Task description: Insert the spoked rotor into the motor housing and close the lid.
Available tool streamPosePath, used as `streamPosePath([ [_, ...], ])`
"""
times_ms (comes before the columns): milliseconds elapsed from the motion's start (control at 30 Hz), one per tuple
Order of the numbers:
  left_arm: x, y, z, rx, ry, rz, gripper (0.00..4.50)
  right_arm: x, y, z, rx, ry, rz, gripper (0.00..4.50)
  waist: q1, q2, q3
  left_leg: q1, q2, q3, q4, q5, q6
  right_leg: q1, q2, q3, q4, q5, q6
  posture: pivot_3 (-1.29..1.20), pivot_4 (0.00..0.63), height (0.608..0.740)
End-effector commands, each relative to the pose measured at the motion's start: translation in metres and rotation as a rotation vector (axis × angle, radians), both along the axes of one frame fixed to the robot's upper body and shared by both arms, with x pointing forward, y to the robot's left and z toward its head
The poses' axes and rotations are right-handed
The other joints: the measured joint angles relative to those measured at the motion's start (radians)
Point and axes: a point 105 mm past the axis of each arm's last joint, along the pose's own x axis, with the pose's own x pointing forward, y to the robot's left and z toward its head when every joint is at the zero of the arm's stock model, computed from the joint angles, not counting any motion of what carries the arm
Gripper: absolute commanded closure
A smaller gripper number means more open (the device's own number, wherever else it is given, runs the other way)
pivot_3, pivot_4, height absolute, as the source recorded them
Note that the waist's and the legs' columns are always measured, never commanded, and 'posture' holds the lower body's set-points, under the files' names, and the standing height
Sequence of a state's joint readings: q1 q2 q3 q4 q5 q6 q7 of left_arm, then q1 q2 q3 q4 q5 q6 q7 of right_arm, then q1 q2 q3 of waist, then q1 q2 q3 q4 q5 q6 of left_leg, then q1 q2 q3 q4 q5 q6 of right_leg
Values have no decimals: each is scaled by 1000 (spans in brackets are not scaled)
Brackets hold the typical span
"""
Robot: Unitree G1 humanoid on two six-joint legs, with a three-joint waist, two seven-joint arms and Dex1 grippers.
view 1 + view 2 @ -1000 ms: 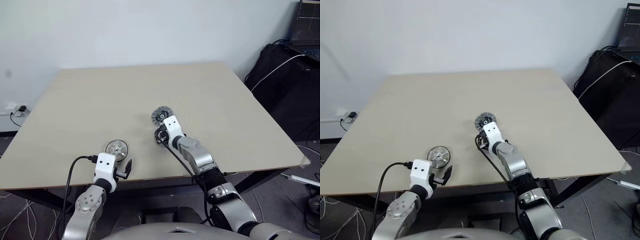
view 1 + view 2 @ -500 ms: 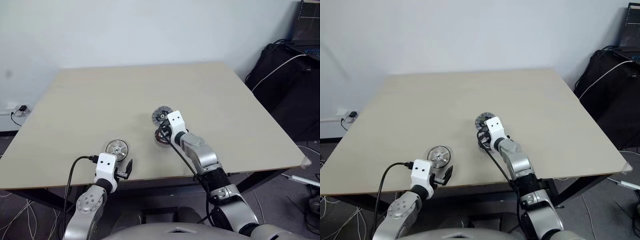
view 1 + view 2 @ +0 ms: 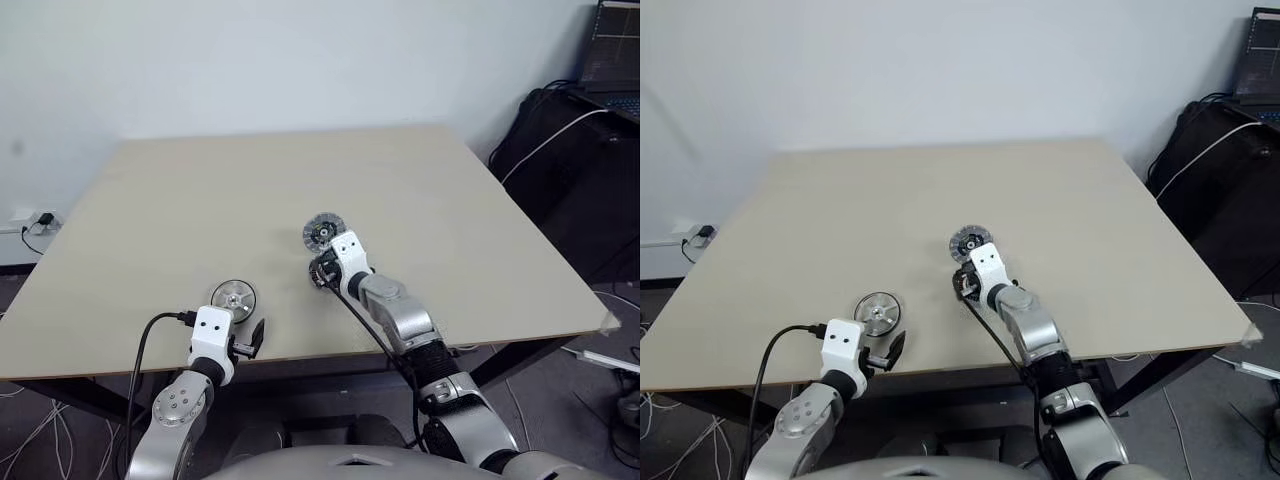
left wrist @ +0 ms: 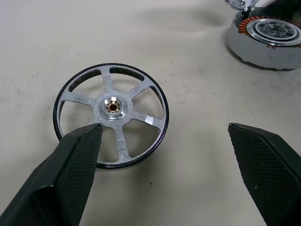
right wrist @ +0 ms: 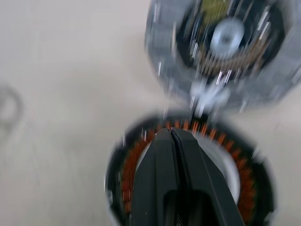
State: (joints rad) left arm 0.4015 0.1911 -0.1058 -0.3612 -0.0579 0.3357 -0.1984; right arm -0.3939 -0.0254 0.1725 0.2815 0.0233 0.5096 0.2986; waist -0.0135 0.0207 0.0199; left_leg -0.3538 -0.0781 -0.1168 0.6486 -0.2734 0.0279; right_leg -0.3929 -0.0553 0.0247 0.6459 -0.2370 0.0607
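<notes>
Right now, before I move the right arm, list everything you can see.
table: one, beige, holds all the parts
motor housing: one, dark rim, copper ring, silver centre; mid-table, under the right tool
lid: one, silver-grey, dark centre; just beyond the housing
spoked rotor: one, silver, dark rim; near the table's front edge, ahead of the left tool
bag: one, black, right of the table
white cable: one, across the bag
laptop: one, dark, far right
power strip: one, white, low by the wall, left
left tool: black fingers, open, holding nothing
right tool: black fingers, shut, over the housing's centre
</notes>
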Motion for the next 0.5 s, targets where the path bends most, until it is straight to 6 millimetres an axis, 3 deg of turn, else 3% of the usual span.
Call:
streamPosePath([
  [33, 6, -1, 12, 1, -55, -9, 0, 11, 5, 32, 55, -105, -7, 4441, 0, 0, 0, 0, 0, 0, 0, 0, 0, 0, 0, 0, 0, 1, -2, 0, 0, 740],
  [200, 5, -1, 13, 1, -56, -8, 0, 5, 1, 1, -14, -23, -14, 4441, 0, 0, 0, 0, 0, 0, -1, 0, 0, 0, 0, 0, 0, 1, -2, 0, 0, 740],
  [367, 5, 0, 13, 2, -57, 0, 0, -17, -3, -42, -98, 132, 33, 4441, -2, 1, -1, 0, 0, 0, -1, 0, 0, 0, 0, 0, -1, 0, -3, 0, 0, 740],
  [500, 5, 0, 12, 3, -56, 1, 0, -21, 0, -37, -73, 119, 52, 4441, -2, -2, -3, 3, 1, 0, -1, 0, 0, 3, -1, 0, 0, -3, 1, 0, 0, 740],
])
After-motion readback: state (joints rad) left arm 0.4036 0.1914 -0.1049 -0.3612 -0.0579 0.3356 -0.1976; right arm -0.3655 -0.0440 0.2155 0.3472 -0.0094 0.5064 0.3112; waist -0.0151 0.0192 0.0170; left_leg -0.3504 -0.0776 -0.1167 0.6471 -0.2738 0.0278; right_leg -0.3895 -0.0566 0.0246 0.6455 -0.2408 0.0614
